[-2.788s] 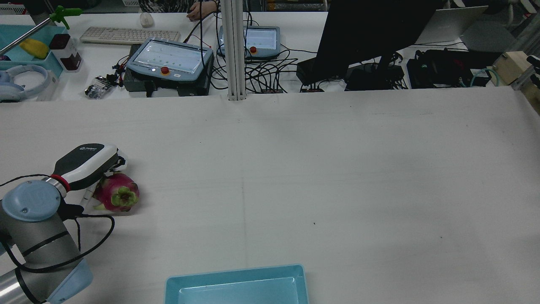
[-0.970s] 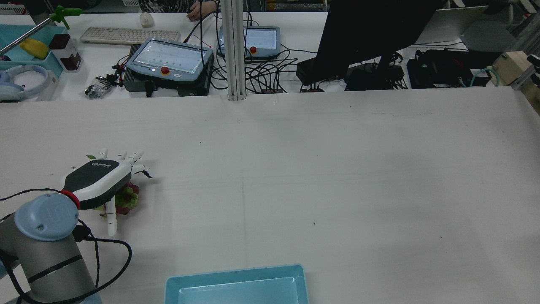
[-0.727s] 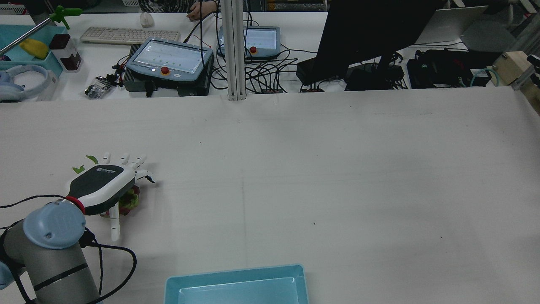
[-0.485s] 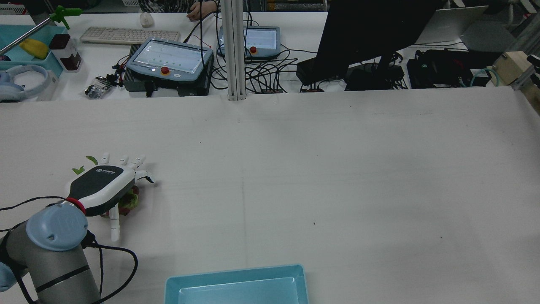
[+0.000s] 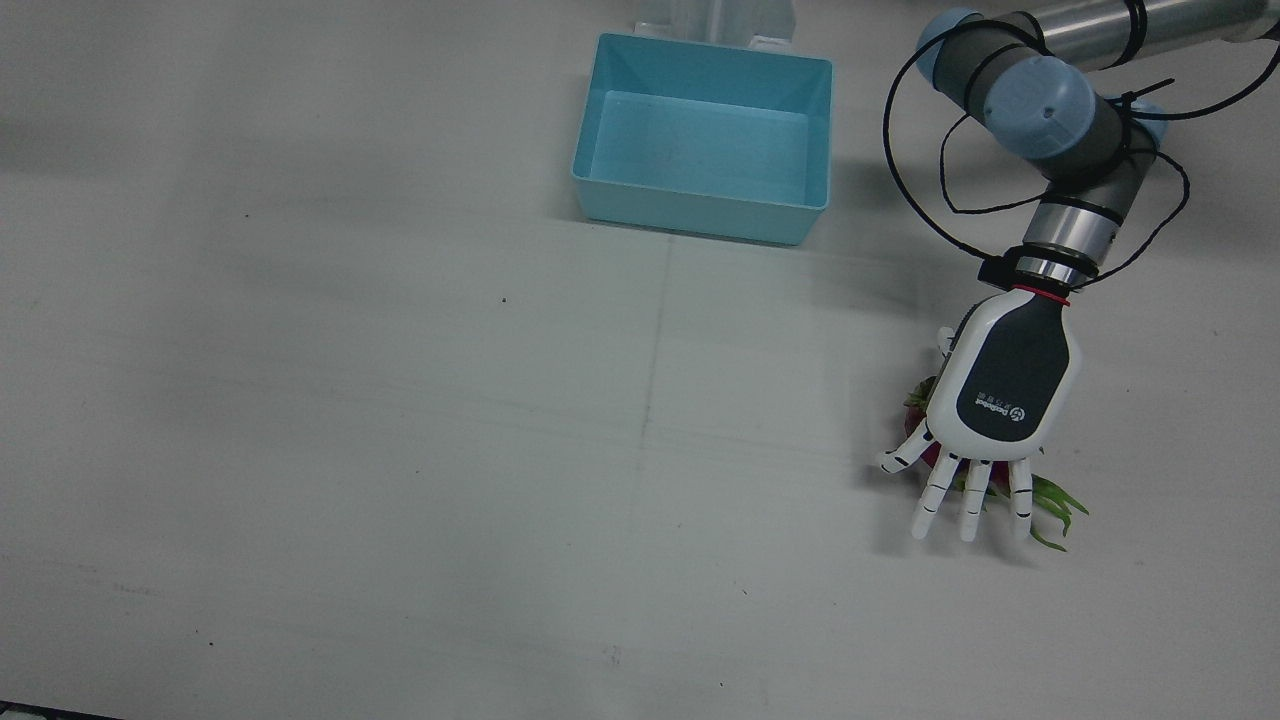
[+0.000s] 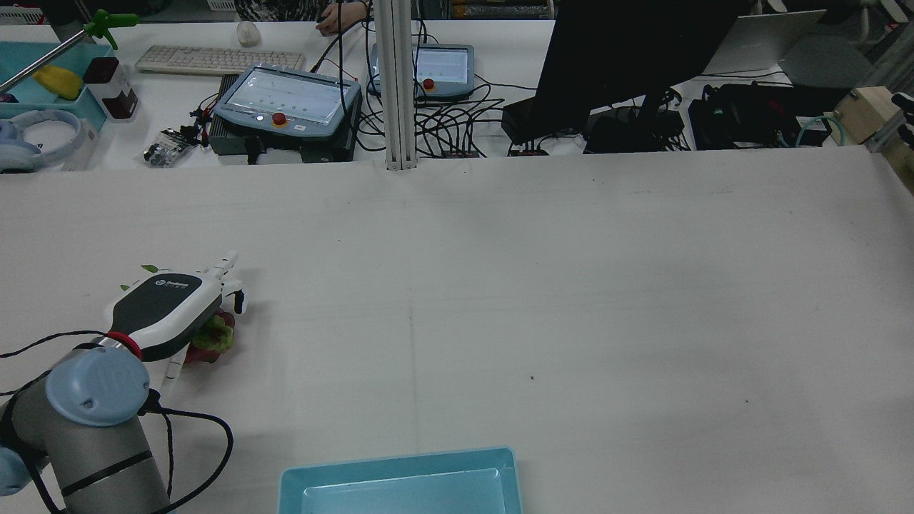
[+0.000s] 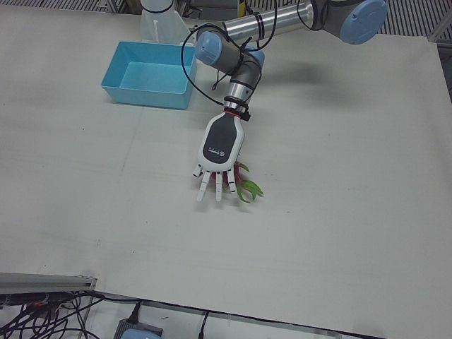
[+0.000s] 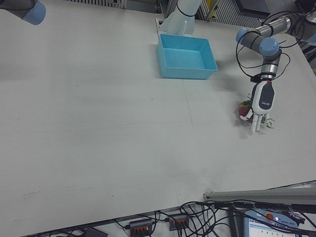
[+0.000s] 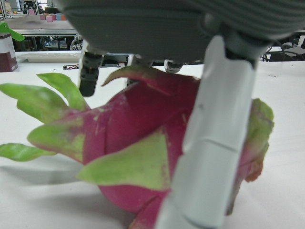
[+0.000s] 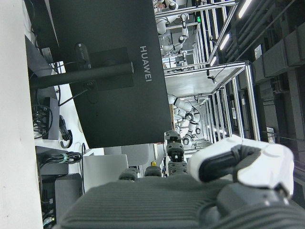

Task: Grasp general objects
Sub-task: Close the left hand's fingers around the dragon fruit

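The left hand (image 5: 1003,400) lies palm-down over the dragon fruit (image 9: 143,157), its fingers (image 5: 968,512) spread and reaching past the fruit's far side in the front view; in the left hand view one white digit crosses the front of the pink skin and appears to touch it, but whether the hand actually grips the fruit cannot be told. The fruit rests on the white table (image 5: 400,450), at about 4 o'clock in the front view, with green leaf tips (image 5: 1055,500) sticking out beyond the fingertips. The right hand (image 10: 238,167) shows only in its own view, its fingers extended near its camera against a backdrop of a black monitor (image 10: 109,71); it is open and empty. A light blue bin (image 5: 705,135) stands at 12 o'clock in the front view, well apart from the hand. The tabletop is a pale cloth-like sheet with faint creases and a few dark specks. In the rear view, beyond the table's far edge, at 11 o'clock, sit two teach pendants (image 6: 285,100), a keyboard (image 6: 218,60), headphones (image 6: 36,139) and tangled cables (image 6: 457,121).
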### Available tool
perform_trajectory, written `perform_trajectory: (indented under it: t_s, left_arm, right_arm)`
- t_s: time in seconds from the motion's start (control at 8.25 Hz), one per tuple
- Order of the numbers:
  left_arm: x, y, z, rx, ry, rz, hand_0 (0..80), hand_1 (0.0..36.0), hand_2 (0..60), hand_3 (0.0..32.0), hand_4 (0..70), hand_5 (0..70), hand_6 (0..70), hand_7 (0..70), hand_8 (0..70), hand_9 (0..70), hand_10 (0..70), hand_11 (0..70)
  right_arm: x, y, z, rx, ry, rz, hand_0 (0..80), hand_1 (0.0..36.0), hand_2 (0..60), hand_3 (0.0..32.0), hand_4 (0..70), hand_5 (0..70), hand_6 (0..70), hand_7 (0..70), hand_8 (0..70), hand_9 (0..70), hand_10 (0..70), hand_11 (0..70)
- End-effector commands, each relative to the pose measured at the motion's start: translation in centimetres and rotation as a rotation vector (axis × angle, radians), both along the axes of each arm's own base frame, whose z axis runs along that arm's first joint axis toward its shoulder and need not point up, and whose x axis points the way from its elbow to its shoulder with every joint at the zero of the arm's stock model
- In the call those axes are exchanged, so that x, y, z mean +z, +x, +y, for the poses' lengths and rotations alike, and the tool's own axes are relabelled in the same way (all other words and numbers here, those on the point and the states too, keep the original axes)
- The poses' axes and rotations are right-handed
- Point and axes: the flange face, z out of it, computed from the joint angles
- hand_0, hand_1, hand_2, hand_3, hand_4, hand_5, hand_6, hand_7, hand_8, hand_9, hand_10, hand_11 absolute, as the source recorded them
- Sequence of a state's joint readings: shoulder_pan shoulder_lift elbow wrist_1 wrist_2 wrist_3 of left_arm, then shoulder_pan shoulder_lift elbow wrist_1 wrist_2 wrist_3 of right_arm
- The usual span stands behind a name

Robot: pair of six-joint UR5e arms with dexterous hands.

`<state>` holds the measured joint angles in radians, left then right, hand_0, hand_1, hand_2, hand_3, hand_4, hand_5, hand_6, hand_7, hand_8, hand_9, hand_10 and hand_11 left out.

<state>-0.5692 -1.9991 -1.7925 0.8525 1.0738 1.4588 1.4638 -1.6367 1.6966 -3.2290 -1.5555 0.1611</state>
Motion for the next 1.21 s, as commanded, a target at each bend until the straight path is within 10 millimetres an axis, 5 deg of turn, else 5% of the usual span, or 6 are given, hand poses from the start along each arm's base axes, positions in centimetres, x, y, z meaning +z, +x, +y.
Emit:
perform_trajectory:
  t_s: [0.0,0.12,0.24,0.36,0.48,1.09]
  left_arm:
    - [0.0,-0.1,-0.1,-0.026,0.008,-0.003,80.0,36.0,60.0,0.0,10.8,70.0,39.2,59.8,49.9,52.1,39.1,58.2]
    - [0.0,0.5,0.4,-0.013,0.017,-0.019,80.0,36.0,60.0,0.0,15.0,70.0,49.5,70.0,59.0,64.2,47.1,69.4]
    - [0.0,1.2,0.9,-0.009,0.019,-0.026,80.0,36.0,60.0,0.0,20.0,70.0,65.3,70.0,70.0,70.0,61.5,70.0]
    - [-0.4,1.1,0.9,-0.012,0.023,-0.021,80.0,36.0,60.0,0.0,23.3,70.0,70.0,70.0,70.0,70.0,69.7,70.0]
    - [-0.8,0.7,1.1,-0.013,0.018,-0.026,80.0,36.0,60.0,0.0,26.8,70.0,70.0,70.0,70.0,70.0,70.0,70.0]
    - [-12.2,-1.4,2.3,0.023,0.072,0.088,80.0,36.0,60.0,0.0,34.3,70.0,70.0,70.0,70.0,70.0,70.0,70.0]
  right_arm:
    - [0.0,0.0,0.0,0.000,0.000,0.000,0.0,0.0,0.0,0.0,0.0,0.0,0.0,0.0,0.0,0.0,0.0,0.0]
    - [0.0,0.0,0.0,0.000,0.000,0.000,0.0,0.0,0.0,0.0,0.0,0.0,0.0,0.0,0.0,0.0,0.0,0.0]
    - [0.0,0.0,0.0,0.000,0.000,0.000,0.0,0.0,0.0,0.0,0.0,0.0,0.0,0.0,0.0,0.0,0.0,0.0]
    - [0.0,0.0,0.0,0.000,0.000,0.000,0.0,0.0,0.0,0.0,0.0,0.0,0.0,0.0,0.0,0.0,0.0,0.0]
    - [-0.1,0.1,0.0,0.001,0.002,0.000,0.0,0.0,0.0,0.0,0.0,0.0,0.0,0.0,0.0,0.0,0.0,0.0]
    - [-0.1,0.1,0.0,0.001,0.002,0.000,0.0,0.0,0.0,0.0,0.0,0.0,0.0,0.0,0.0,0.0,0.0,0.0]
